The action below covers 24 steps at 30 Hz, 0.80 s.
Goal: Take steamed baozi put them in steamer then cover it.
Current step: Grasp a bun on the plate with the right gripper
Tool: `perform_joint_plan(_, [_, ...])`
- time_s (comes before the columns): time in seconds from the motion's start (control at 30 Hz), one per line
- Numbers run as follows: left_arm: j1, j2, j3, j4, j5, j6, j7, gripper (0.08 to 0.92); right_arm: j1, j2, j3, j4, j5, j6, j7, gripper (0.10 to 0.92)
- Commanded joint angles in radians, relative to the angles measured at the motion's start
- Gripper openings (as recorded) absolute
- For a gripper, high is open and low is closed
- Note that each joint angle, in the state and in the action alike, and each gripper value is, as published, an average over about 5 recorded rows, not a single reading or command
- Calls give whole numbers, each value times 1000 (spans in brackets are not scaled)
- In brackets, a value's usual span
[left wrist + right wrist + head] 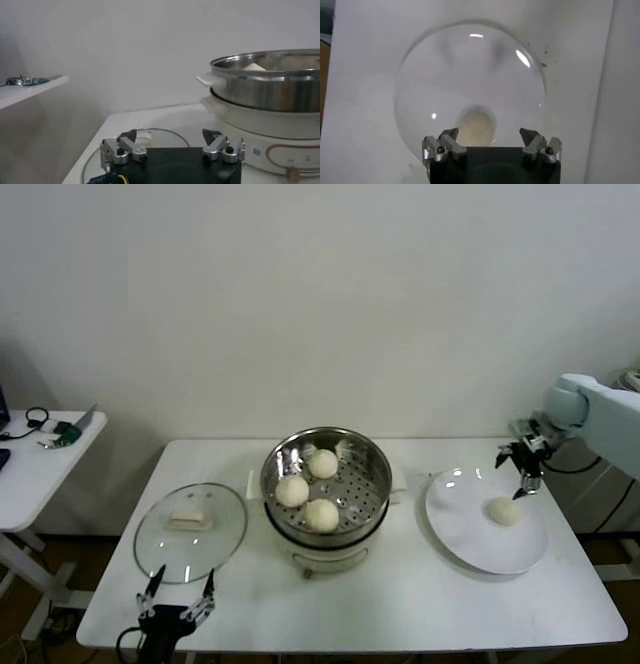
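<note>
The steel steamer (350, 456) stands mid-table on its white base, with three baozi (322, 514) on its perforated tray. One more baozi (504, 511) lies on the white plate (460, 529) at the right. My right gripper (521, 472) hovers open and empty just above and behind it; in the right wrist view the bun (476, 123) sits below the open gripper (490, 136). The glass cover (190, 531) lies flat left of the steamer. My left gripper (178, 594) is open at the table's front edge near the cover; the left wrist view shows that gripper (171, 136), the cover (165, 135) and the steamer (270, 85).
A small side table (40, 459) with a few items stands at the far left. The table's front edge (350, 646) is close to the left gripper. The wall runs behind the table.
</note>
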Motion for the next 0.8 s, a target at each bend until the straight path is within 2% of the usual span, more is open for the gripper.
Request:
perform_joint_plan(0.03, [10, -5, -5, 6, 2, -4, -2, 823, -239, 77, 210, -237, -106, 26, 7, 823])
perform_joint_plan(0.53, [11, -7, -5, 12, 2, -7, -3, 823, -294, 136, 286, -326, -150, 41, 16, 821])
perform_joint_plan(0.8, [12, -6, -7, 7, -1, -8, -5, 823, -238, 111, 255, -264, -124, 28, 11, 712])
